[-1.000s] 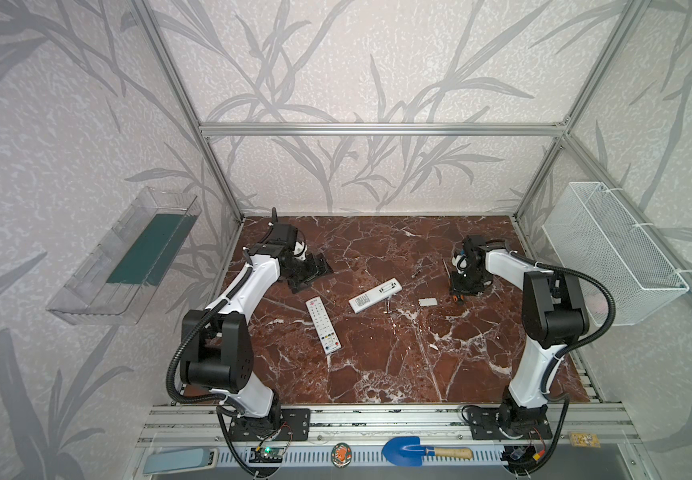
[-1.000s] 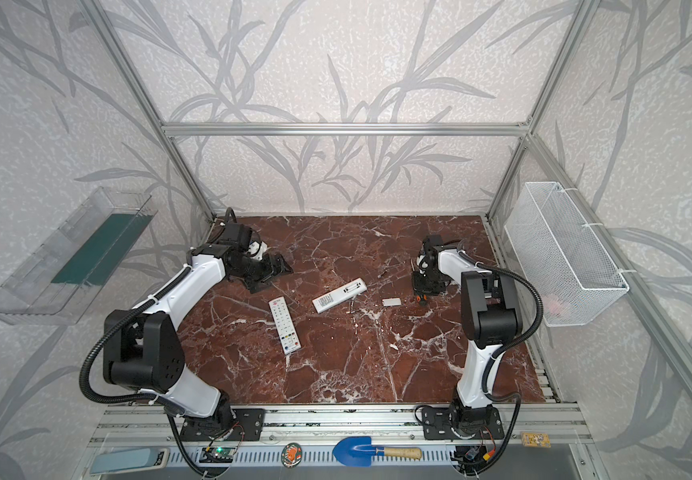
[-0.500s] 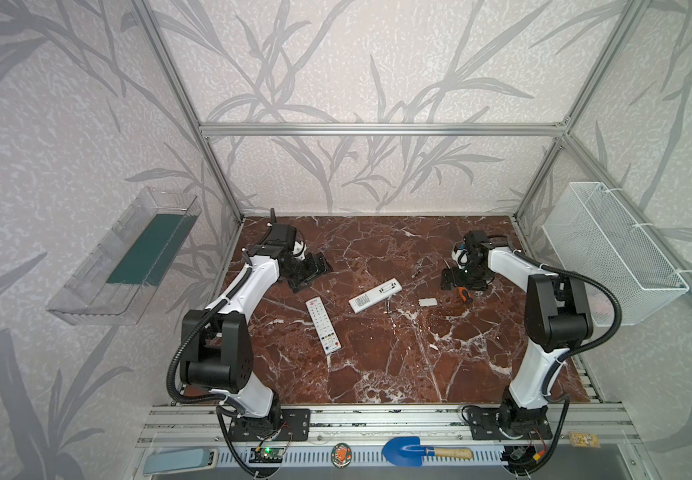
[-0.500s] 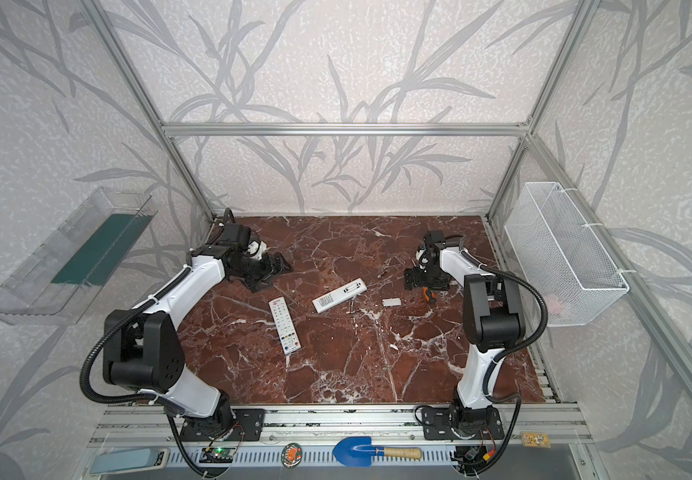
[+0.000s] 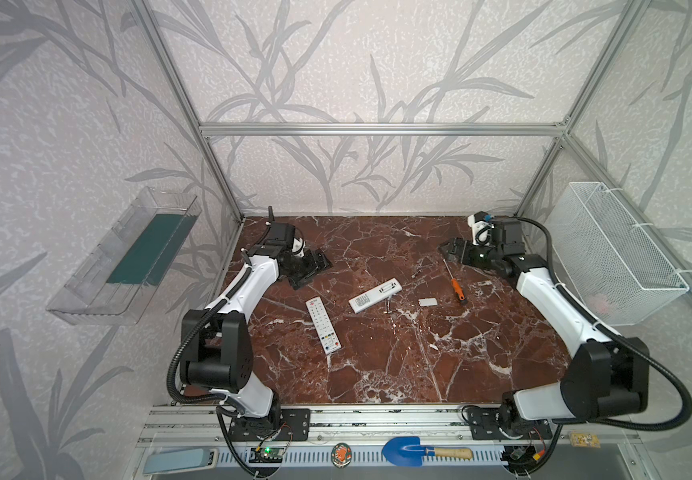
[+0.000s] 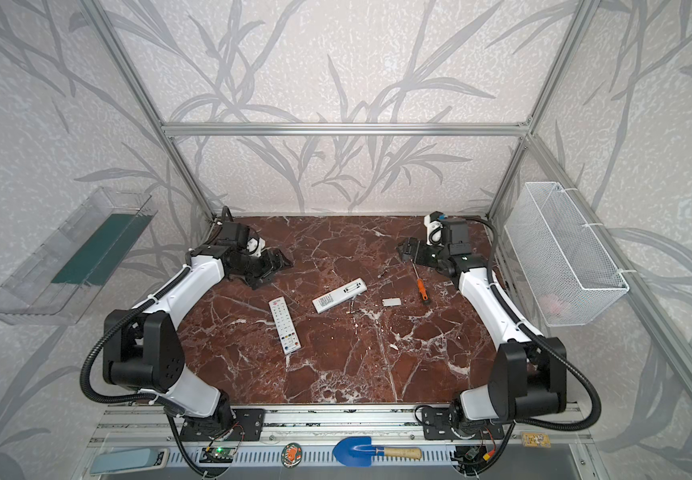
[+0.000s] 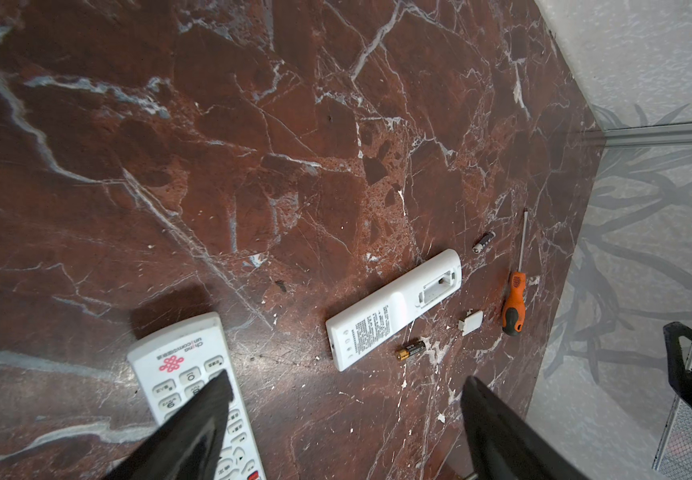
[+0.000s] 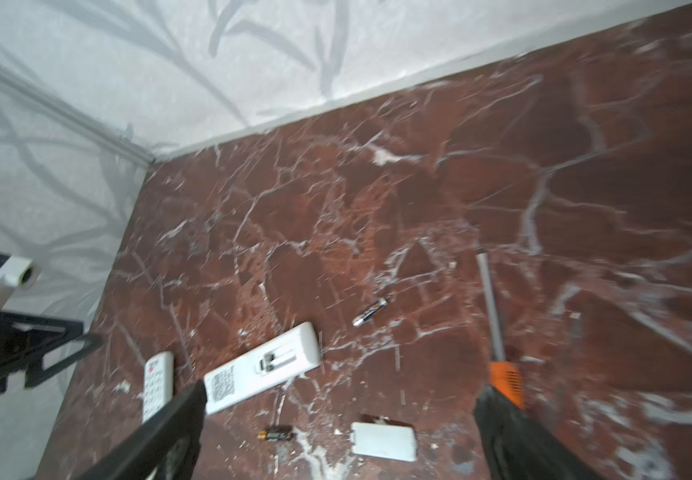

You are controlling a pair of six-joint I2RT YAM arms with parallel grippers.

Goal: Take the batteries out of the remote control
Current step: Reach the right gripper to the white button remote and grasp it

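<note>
Left wrist view is showing the left gripper (image 7: 344,388) hanging over the buttoned remote (image 7: 188,365), its jaws standing wide apart and gripping nothing. The remote control (image 7: 394,307) is lying face down (label side up) on the marble table (image 7: 253,145), its battery bay uncovered. One battery (image 7: 411,349) is lying loose just beside its long edge, a second battery (image 7: 483,241) near its bay end. The white cover (image 7: 471,323) and orange screwdriver (image 7: 513,305) are lying close by. In the right wrist view the right gripper (image 8: 340,395) is hanging with jaws spread, holding nothing.
</note>
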